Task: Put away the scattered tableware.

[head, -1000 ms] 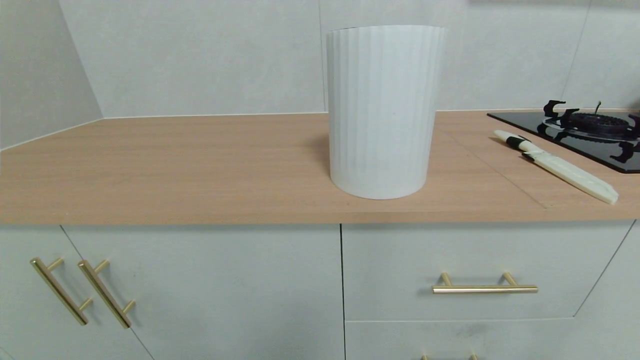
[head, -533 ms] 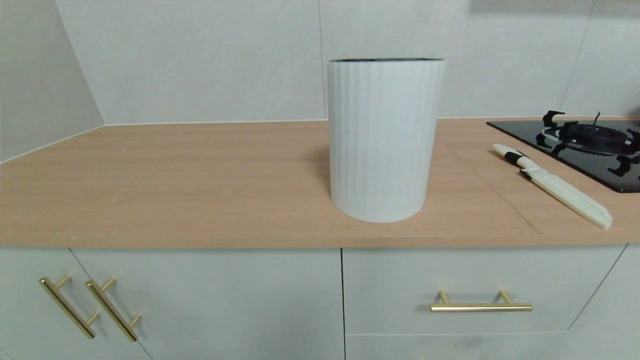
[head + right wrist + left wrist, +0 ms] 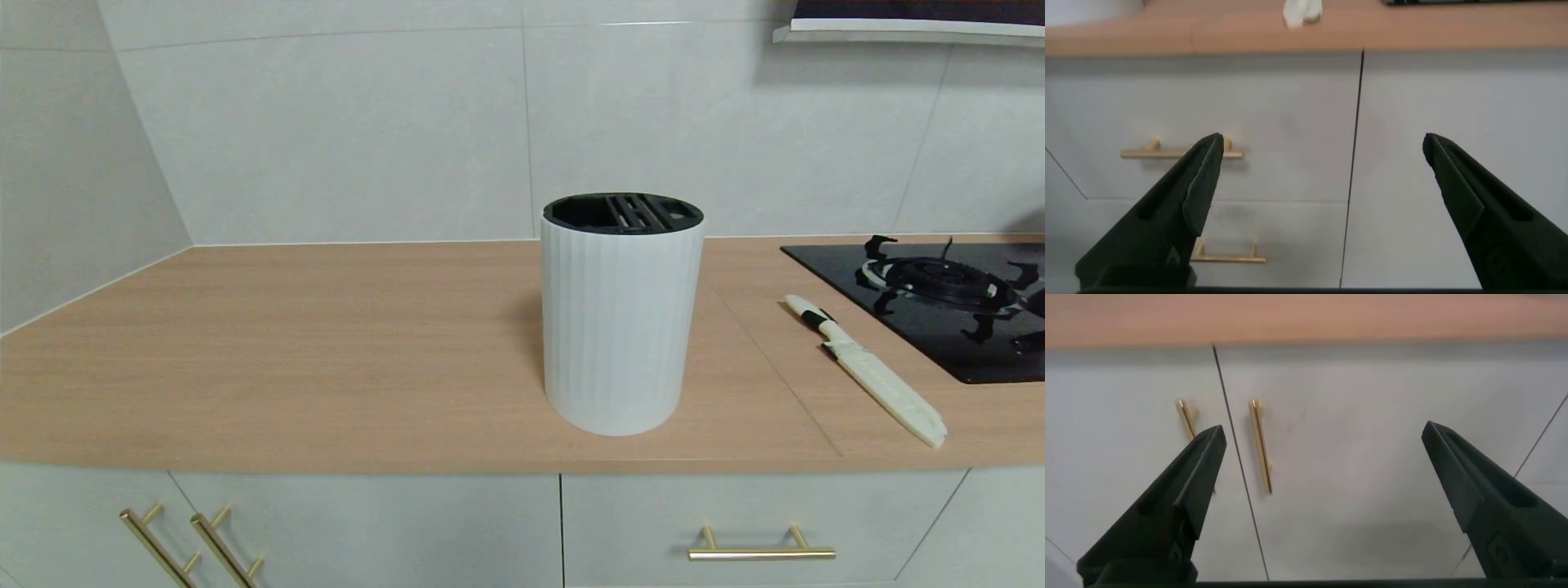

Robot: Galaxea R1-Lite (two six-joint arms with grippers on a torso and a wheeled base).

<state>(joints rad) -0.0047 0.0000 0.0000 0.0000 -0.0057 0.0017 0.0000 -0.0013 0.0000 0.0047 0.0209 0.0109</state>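
the white knife (image 3: 865, 371) lies flat on the wooden counter (image 3: 326, 351) at 3 o'clock from the ribbed white holder (image 3: 620, 327), apart from it, while the left gripper (image 3: 1323, 431) and right gripper (image 3: 1322, 140) both gape wide, empty.

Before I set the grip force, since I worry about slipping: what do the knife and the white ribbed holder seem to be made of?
The knife is cream-white all over with a black band at the handle and a dull finish. It could be ceramic or plastic, perhaps sheathed; I cannot tell which. The holder has a matte white fluted wall, probably plastic, and a black slotted insert in its top.
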